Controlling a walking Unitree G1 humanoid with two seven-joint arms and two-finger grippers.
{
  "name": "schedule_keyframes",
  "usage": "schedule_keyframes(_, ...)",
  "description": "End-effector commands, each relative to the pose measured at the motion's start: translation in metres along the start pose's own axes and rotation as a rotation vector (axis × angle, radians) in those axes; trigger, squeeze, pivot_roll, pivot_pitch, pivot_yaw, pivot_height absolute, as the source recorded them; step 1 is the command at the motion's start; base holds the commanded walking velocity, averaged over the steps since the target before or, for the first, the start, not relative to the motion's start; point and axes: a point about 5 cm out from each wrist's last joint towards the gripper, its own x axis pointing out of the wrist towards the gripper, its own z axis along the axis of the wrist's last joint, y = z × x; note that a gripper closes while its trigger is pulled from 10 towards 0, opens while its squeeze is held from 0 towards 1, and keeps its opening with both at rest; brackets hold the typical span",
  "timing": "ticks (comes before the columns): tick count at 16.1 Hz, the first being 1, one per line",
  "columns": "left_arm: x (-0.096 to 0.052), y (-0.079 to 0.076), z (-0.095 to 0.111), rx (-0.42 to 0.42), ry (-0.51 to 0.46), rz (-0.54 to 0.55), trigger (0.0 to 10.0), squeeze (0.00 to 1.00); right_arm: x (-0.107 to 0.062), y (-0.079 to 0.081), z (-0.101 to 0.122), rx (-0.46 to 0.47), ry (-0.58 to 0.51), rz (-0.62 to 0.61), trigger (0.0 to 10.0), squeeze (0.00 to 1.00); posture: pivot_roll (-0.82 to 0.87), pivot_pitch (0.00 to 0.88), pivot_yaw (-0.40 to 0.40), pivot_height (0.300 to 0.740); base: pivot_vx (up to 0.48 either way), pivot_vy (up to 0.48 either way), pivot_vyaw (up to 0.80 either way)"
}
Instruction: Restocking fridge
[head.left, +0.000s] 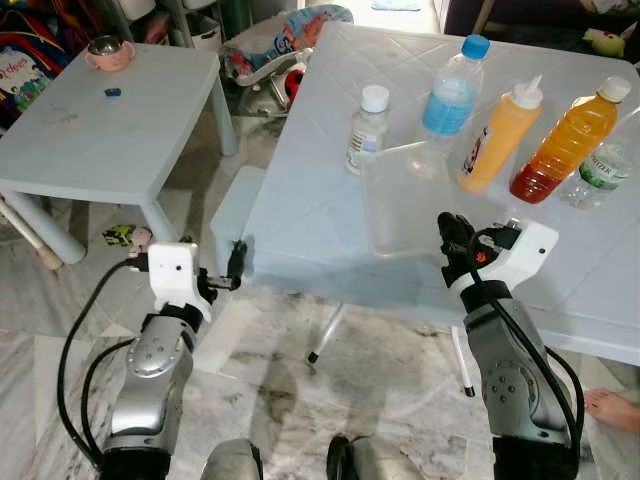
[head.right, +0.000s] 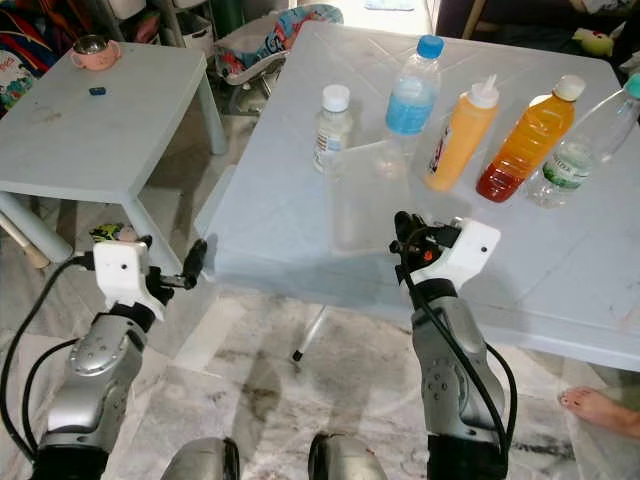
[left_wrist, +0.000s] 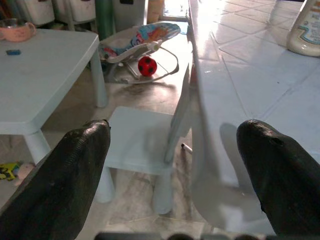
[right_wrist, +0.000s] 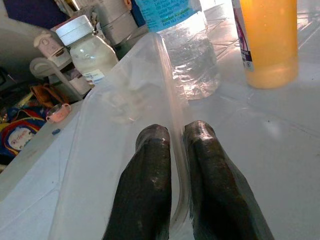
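A clear plastic bin (head.left: 405, 200) lies on the pale blue table (head.left: 330, 160). My right gripper (head.left: 455, 240) is shut on its right rim, which runs between the two fingers (right_wrist: 150, 170). Behind the bin stand a small white-capped bottle (head.left: 368, 128), a blue-capped water bottle (head.left: 452, 95), an orange squeeze bottle (head.left: 500, 135), an orange juice bottle (head.left: 568, 142) and a clear bottle with a green label (head.left: 600, 170). My left gripper (head.left: 237, 262) hangs open, holding nothing, just off the table's near left corner.
A low pale table (head.left: 100, 130) with a pink cup (head.left: 108, 52) stands at the left. A small stool (head.left: 235, 205) sits between the tables. A baby bouncer with a red ball (left_wrist: 147, 66) lies beyond. A person's foot (head.left: 612, 408) rests on the floor at the right.
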Motion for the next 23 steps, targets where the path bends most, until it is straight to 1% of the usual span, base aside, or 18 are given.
schedule_keyframes(1,0.001,0.0,-0.001,0.004,0.0,0.005,10.0,0.0,-0.001,-0.008,-0.006,-0.031,0.043,-0.044,10.0,0.0,0.01,0.073,-0.023,0.74,-0.274,0.0,0.0)
schedule_keyframes(4,0.003,0.002,0.002,0.009,-0.008,0.005,10.0,0.0,0.0,-0.01,-0.005,-0.048,0.04,-0.054,10.0,0.0,0.01,0.068,-0.025,0.74,-0.279,0.0,0.0)
schedule_keyframes(9,0.005,0.002,0.003,0.017,-0.014,0.007,10.0,0.0,0.002,-0.004,-0.007,-0.068,0.043,-0.015,10.0,0.0,0.02,0.067,-0.023,0.74,-0.313,0.0,0.0)
schedule_keyframes(10,0.004,0.003,0.003,0.02,-0.013,0.008,10.0,0.0,0.003,0.001,-0.007,-0.083,0.037,0.017,10.0,0.0,0.03,0.065,-0.021,0.74,-0.315,0.0,0.63)
schedule_keyframes(11,0.004,0.004,0.002,0.023,-0.012,0.012,10.0,0.0,0.003,0.001,-0.009,-0.073,0.037,0.014,10.0,0.0,0.03,0.06,-0.02,0.74,-0.3,0.0,0.8)
schedule_keyframes(17,0.002,0.011,0.0,0.039,-0.006,0.028,10.0,0.0,0.008,0.003,-0.007,-0.081,0.03,0.033,10.0,0.0,0.03,0.046,-0.031,0.74,-0.281,0.0,0.8)
schedule_keyframes(23,-0.002,0.007,-0.004,0.032,-0.006,0.042,10.0,0.0,0.009,0.006,-0.01,-0.091,0.041,0.054,10.0,0.0,0.04,0.044,-0.042,0.74,0.0,0.0,0.8)
